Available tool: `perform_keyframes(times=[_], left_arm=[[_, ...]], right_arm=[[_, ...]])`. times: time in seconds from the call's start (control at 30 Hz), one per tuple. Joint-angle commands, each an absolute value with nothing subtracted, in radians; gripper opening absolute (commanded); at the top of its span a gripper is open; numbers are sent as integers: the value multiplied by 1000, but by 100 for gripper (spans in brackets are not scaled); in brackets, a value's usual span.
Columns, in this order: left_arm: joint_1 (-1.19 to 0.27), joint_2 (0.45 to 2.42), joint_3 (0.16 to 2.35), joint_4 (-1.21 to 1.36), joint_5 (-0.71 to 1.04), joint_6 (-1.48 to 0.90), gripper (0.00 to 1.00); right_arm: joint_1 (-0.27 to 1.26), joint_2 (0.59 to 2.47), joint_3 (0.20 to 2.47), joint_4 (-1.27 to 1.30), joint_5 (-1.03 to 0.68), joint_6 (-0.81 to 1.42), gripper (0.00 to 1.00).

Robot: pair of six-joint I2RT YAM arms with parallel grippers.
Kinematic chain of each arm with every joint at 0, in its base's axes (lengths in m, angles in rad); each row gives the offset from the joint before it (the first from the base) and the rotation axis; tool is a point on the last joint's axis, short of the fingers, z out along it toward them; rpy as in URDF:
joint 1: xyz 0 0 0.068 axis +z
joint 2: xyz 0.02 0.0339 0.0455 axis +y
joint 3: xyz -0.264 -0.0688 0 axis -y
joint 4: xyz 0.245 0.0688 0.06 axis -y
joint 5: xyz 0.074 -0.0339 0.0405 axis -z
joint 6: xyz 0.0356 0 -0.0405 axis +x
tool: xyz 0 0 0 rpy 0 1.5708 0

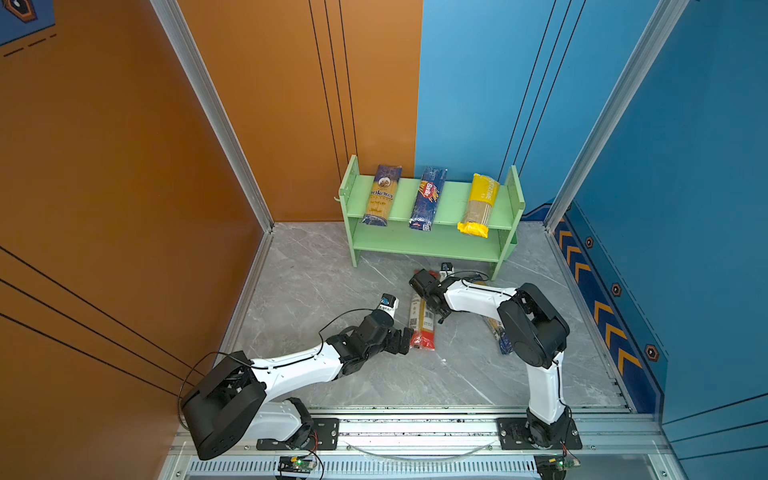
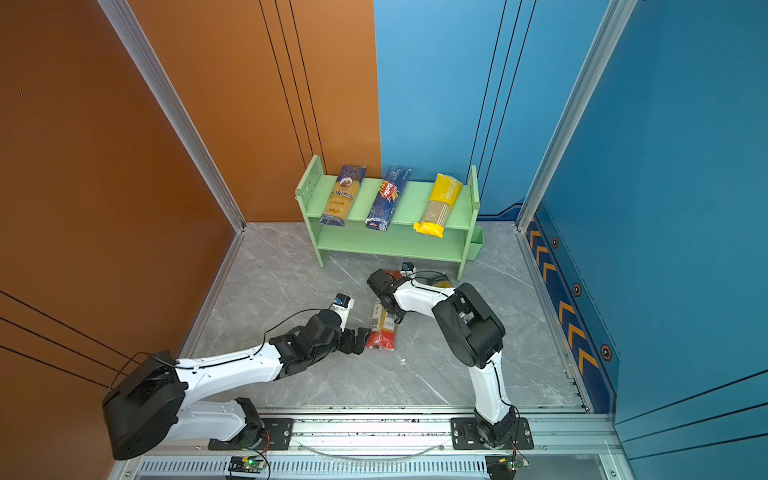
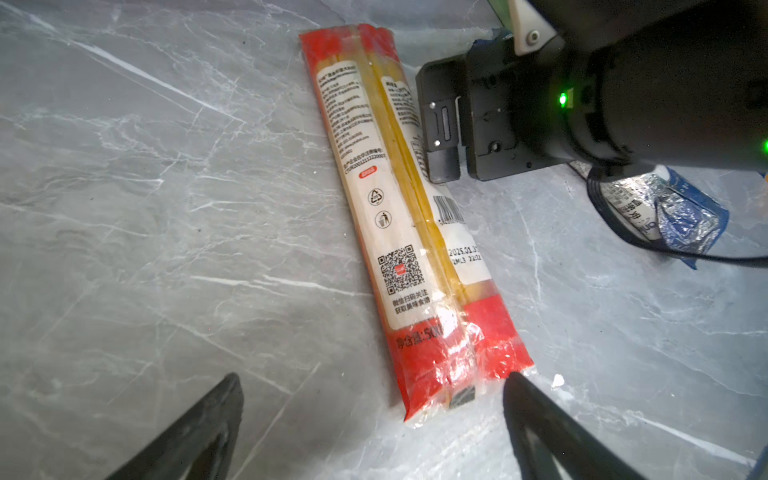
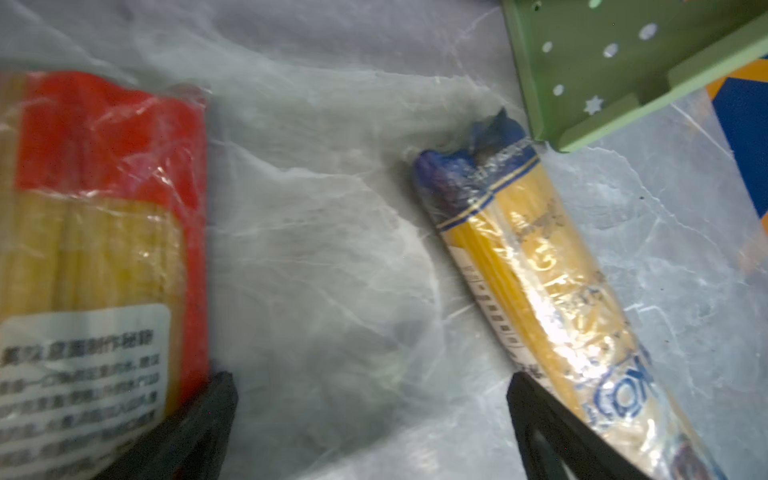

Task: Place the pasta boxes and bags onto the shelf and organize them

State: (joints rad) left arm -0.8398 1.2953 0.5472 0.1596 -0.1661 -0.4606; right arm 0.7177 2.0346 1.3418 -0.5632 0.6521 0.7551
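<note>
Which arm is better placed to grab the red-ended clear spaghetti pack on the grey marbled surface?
Probably left: the left gripper, jaws open, faces the red-ended clear spaghetti pack end-on; the right gripper, open too, straddles bare surface beside it.

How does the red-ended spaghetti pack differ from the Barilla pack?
The red-ended pack lies on the marble floor; the Barilla pack rests across the top tier of the shelf, overhanging its front. The red-ended pack is clear between red ends, noodles showing; the Barilla pack is dark blue. The red-ended pack shows its QR-code back; the Barilla pack its logo. Both are long and narrow.
</note>
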Motion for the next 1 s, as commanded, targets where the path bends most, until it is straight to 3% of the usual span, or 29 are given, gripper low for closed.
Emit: perform_keyframes(times=[0.0, 0.67, 0.97], left_arm=[[-828, 1275, 533, 137, -190, -446, 98], [-901, 1483, 633, 156, -300, -509, 98], [-939, 1572, 696, 156, -279, -539, 98]], right_arm=[[759, 2042, 1354, -568, 614, 727, 100], [709, 1538, 1025, -536, 575, 586, 100], [629, 1434, 951, -535, 564, 583, 100]])
